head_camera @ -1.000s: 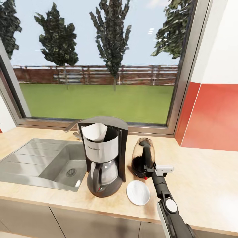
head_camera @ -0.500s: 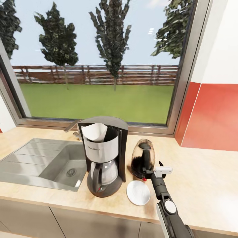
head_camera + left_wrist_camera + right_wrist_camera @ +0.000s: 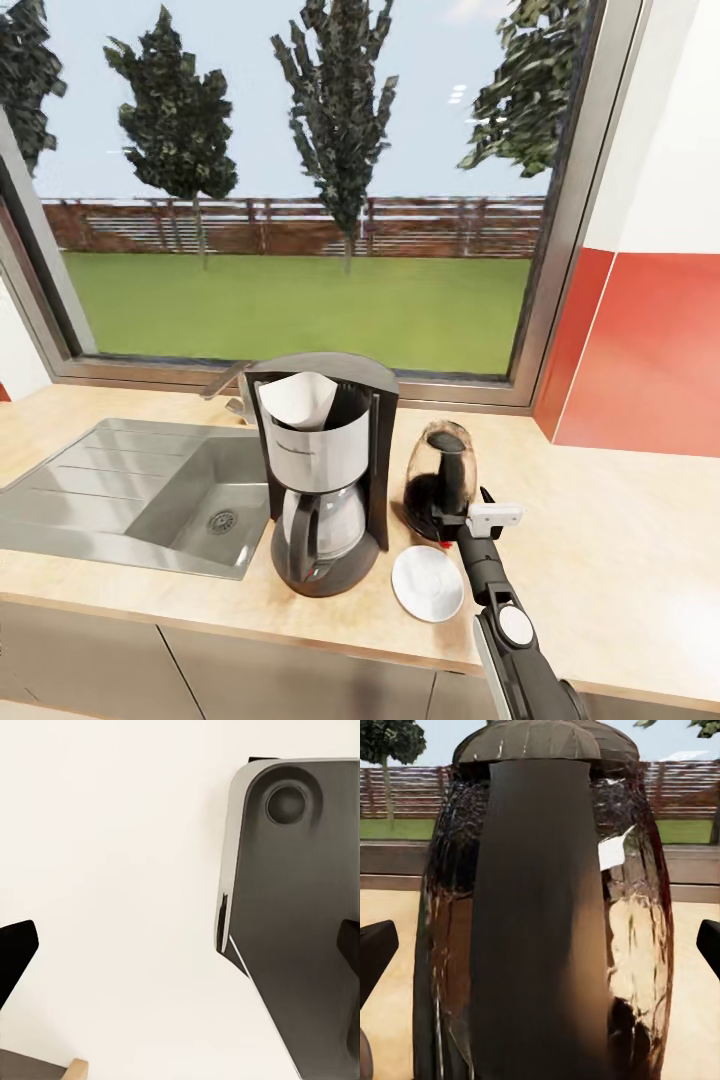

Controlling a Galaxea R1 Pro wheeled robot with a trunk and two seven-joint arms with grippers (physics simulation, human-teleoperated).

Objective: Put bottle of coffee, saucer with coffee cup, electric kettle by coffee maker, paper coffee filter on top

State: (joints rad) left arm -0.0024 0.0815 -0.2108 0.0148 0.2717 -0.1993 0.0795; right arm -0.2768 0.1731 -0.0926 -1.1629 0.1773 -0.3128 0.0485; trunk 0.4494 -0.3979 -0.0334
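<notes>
The kitchen countertop carries the coffee maker just right of the sink, with the paper coffee filter sitting in its open top. The whole scene has slid slightly right since the earlier frames, a camera shift. The electric kettle stands right of the machine; the right gripper has stayed at its handle, fingers spread wide either side. The saucer lies near the front edge. Left gripper's fingers are also apart.

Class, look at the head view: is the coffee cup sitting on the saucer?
No: the saucer lies bare on the kitchen countertop, in front of the electric kettle.
</notes>
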